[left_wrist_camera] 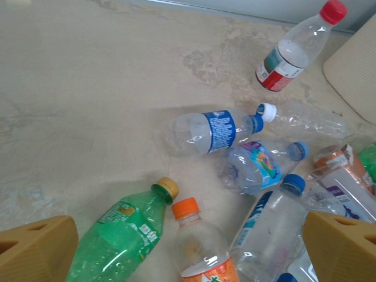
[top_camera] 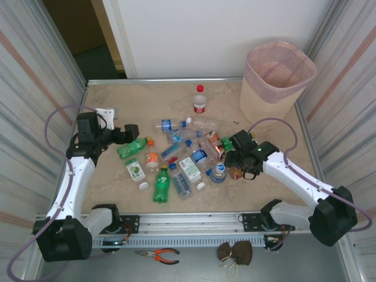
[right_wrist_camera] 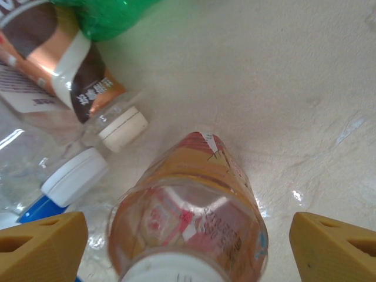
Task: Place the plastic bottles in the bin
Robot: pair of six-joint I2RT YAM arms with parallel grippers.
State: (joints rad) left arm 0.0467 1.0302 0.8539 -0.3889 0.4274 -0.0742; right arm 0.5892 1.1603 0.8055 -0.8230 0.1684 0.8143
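Several plastic bottles [top_camera: 176,158] lie scattered mid-table; one red-capped bottle [top_camera: 200,100] stands upright behind them. The beige bin [top_camera: 276,79] with its pink liner stands at the far right corner. My left gripper [top_camera: 128,134] is open beside a green bottle [top_camera: 132,147]. In the left wrist view its fingers [left_wrist_camera: 35,249] spread wide above the green bottle [left_wrist_camera: 120,238] and an orange-capped bottle [left_wrist_camera: 202,247]. My right gripper [top_camera: 241,160] is open over a brownish orange-labelled bottle [right_wrist_camera: 188,200], which lies between the fingers [right_wrist_camera: 335,247] without touching them.
A white bracket [top_camera: 107,111] is mounted on my left wrist. Raised rails edge the table, with striped walls on both sides. Pliers [top_camera: 157,254] and a brown pouch [top_camera: 235,252] lie below the front rail. The bin's wall [left_wrist_camera: 355,70] is near the upright bottle [left_wrist_camera: 296,50].
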